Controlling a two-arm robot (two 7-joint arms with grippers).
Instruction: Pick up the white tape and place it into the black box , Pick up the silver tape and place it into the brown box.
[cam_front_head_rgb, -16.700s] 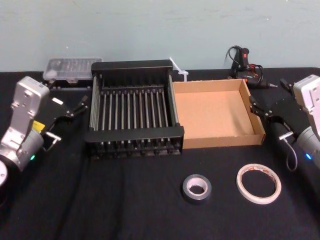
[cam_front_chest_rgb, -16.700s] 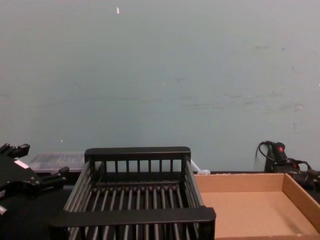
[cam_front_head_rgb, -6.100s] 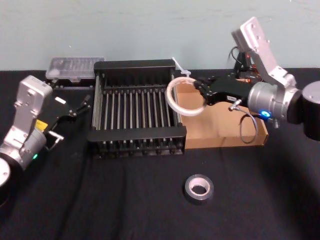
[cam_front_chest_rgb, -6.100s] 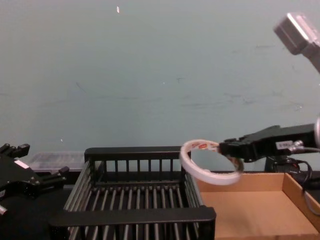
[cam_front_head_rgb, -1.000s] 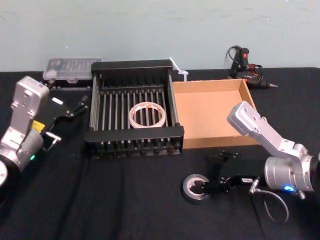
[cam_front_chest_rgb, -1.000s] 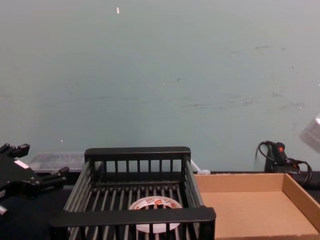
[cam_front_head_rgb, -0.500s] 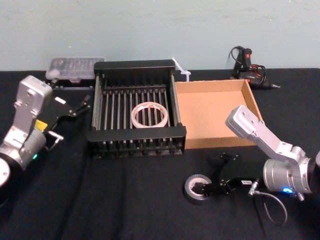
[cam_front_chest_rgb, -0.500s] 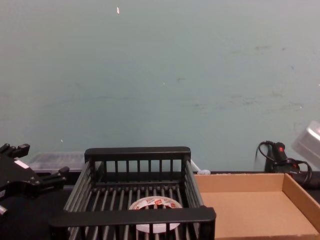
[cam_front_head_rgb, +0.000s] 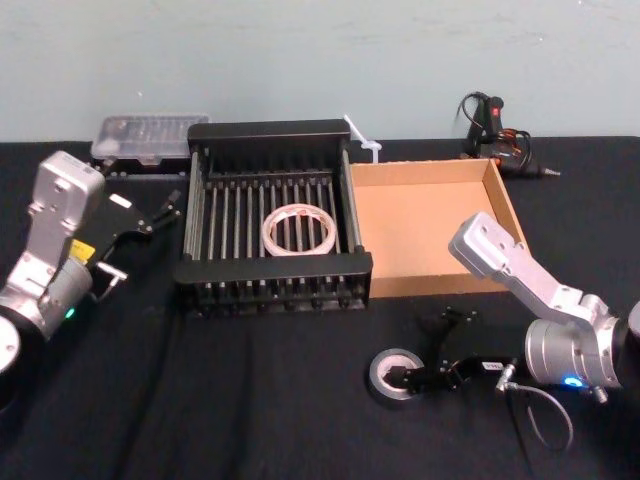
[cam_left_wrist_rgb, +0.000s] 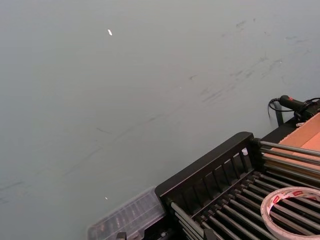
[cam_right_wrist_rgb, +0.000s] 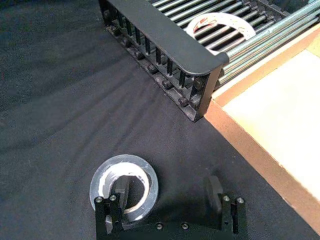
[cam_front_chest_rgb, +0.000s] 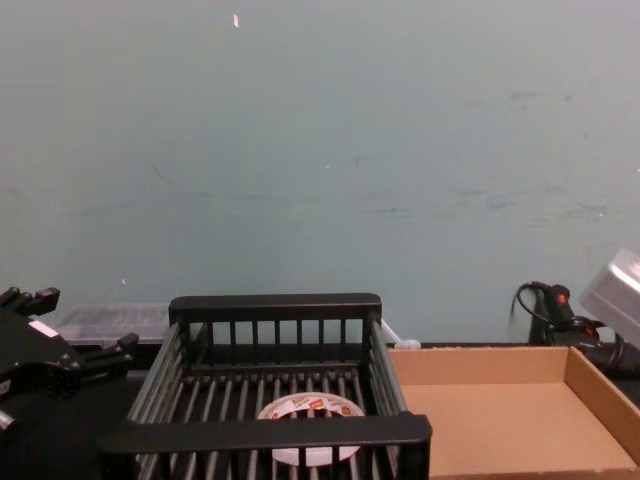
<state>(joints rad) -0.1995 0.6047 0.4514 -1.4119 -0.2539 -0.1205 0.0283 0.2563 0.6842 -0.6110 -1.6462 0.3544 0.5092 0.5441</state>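
Note:
The white tape (cam_front_head_rgb: 298, 229) (cam_front_chest_rgb: 310, 407) (cam_left_wrist_rgb: 280, 195) (cam_right_wrist_rgb: 220, 16) lies flat on the bars inside the black box (cam_front_head_rgb: 270, 131) (cam_front_chest_rgb: 275, 306). The silver tape (cam_front_head_rgb: 385, 365) (cam_right_wrist_rgb: 100, 182) rests on the black cloth in front of the brown box (cam_front_head_rgb: 440, 287) (cam_right_wrist_rgb: 280, 115). My right gripper (cam_front_head_rgb: 428, 352) (cam_right_wrist_rgb: 167, 192) is low at that roll and open. One of its fingers (cam_right_wrist_rgb: 120, 192) stands in the roll's hole, the other beside the roll on the cloth. My left gripper (cam_front_head_rgb: 150, 213) (cam_front_chest_rgb: 90, 365) is parked open, left of the black box.
A clear plastic case (cam_front_head_rgb: 150, 135) sits beside the black box at the back left. A black tool with cables (cam_front_head_rgb: 495, 125) lies at the back right, behind the brown box. A small white piece (cam_front_head_rgb: 360, 140) rests between the boxes' far corners.
The white tape has gone from the table, in my right gripper, into the black box. The right gripper then came down at the silver tape and has barely moved in the last second.

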